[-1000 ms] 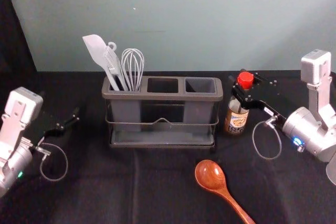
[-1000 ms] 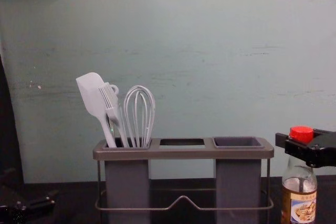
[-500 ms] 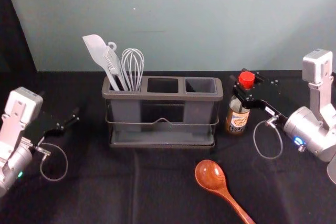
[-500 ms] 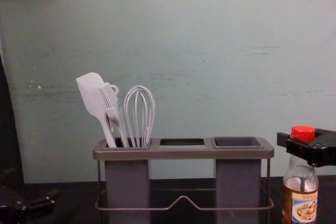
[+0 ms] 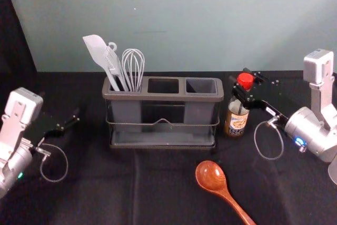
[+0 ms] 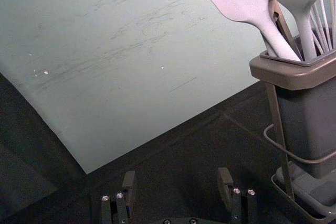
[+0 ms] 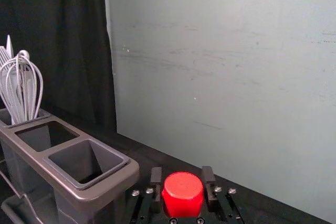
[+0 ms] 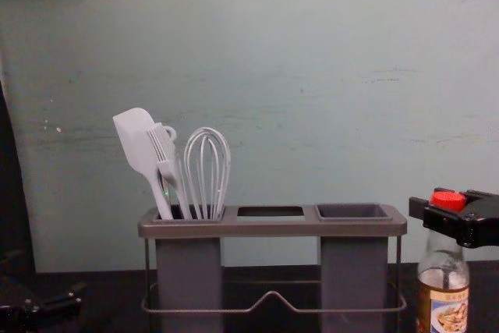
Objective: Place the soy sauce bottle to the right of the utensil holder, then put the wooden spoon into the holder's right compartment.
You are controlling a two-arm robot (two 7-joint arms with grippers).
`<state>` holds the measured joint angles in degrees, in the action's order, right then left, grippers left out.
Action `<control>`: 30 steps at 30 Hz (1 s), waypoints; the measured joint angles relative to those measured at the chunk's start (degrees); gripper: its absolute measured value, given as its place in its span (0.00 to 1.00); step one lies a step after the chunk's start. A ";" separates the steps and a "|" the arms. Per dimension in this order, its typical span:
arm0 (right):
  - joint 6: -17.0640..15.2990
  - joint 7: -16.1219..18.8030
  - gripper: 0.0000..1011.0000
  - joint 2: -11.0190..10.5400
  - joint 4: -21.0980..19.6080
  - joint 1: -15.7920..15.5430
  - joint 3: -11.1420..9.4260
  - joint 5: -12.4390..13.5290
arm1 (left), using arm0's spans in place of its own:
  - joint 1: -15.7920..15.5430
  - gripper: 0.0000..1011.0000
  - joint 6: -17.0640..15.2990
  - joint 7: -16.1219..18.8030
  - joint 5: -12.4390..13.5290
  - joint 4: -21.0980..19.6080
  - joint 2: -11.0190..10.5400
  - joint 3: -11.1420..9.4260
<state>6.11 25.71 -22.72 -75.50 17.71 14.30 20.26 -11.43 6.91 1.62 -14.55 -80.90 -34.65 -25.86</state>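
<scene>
The right gripper (image 5: 244, 84) is at the cap of the soy sauce bottle (image 5: 236, 120), right of the utensil holder (image 5: 168, 96). In the right wrist view, the right gripper (image 7: 182, 187) is slightly open, one finger close on each side of the red cap (image 7: 182, 192). In the chest view the bottle (image 8: 444, 302) is upright; its base is out of frame. The wooden spoon (image 5: 211, 176) lies in front of the holder, its handle toward the lower right. Over at the far left rests the idle left gripper (image 5: 72, 120); its own wrist view has the left gripper (image 6: 177, 179) open.
White utensils (image 5: 117, 64) fill the holder's left compartment. Its middle compartment and right compartment (image 5: 201, 86) hold nothing visible. A wall (image 5: 210, 19) rises behind the black-covered table (image 5: 105, 193). A narrow strip separates the bottle from the holder.
The right fingers have spread slightly around the cap, with the back finger now showing beyond it. The bottle sits a little lower between them. Holder, spoon and left arm are unchanged.
</scene>
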 joint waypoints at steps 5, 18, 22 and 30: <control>0.01 0.00 0.58 -0.02 -0.03 -0.02 0.00 -0.01 | 0.00 1.00 0.00 0.00 0.00 0.00 0.00 0.00; 0.04 0.00 0.97 -0.02 -0.09 -0.03 0.00 -0.03 | 0.00 1.00 0.00 0.00 0.00 0.00 0.00 0.00; 0.04 -0.01 0.99 -0.02 -0.08 -0.04 0.00 -0.03 | 0.00 1.00 0.00 0.00 0.00 0.00 0.00 0.00; 0.06 -0.92 0.99 -0.95 -3.10 -1.61 -0.79 -0.43 | 0.00 1.00 0.00 0.00 0.00 0.00 0.00 0.00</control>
<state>6.17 24.79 -23.67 -78.60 16.10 13.50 19.83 -11.43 6.91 1.62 -14.55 -80.90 -34.65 -25.86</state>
